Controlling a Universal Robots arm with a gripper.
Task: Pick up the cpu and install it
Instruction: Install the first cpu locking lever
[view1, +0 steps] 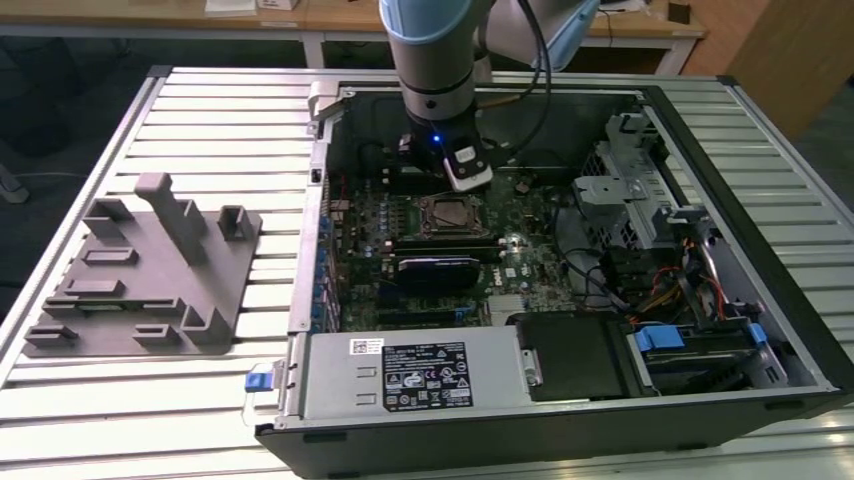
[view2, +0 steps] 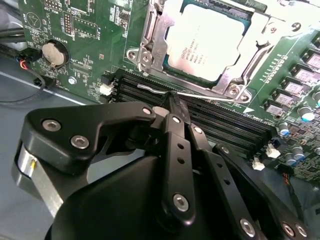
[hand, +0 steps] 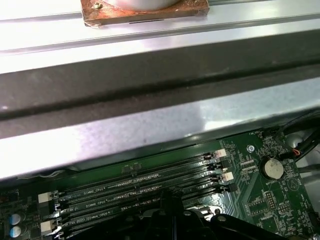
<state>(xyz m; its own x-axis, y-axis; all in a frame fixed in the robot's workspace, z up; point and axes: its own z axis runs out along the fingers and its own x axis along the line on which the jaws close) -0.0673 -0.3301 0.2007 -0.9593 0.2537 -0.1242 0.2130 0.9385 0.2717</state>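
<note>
The cpu (view2: 207, 42) lies in the motherboard socket, its silvery top showing inside the metal retaining frame (view2: 150, 37). In the exterior view the cpu (view1: 446, 214) sits mid-board in the open computer case. My gripper (view2: 171, 97) is shut, its black fingers pressed together. Their tips rest at the thin wire socket lever (view2: 210, 96), which runs along the socket's edge beside the memory slots. In the exterior view the gripper (view1: 443, 186) hangs just behind the socket. The first wrist view shows the gripper (hand: 172, 197) above the memory slots (hand: 150, 182).
The case walls (view1: 320, 200) surround the board. A power supply (view1: 414, 370) fills the near side and a drive cage (view1: 641, 200) with cables stands at the exterior view's right. A grey fixture (view1: 140, 270) rests on the slatted table. A coin battery (view2: 53, 53) sits near the slots.
</note>
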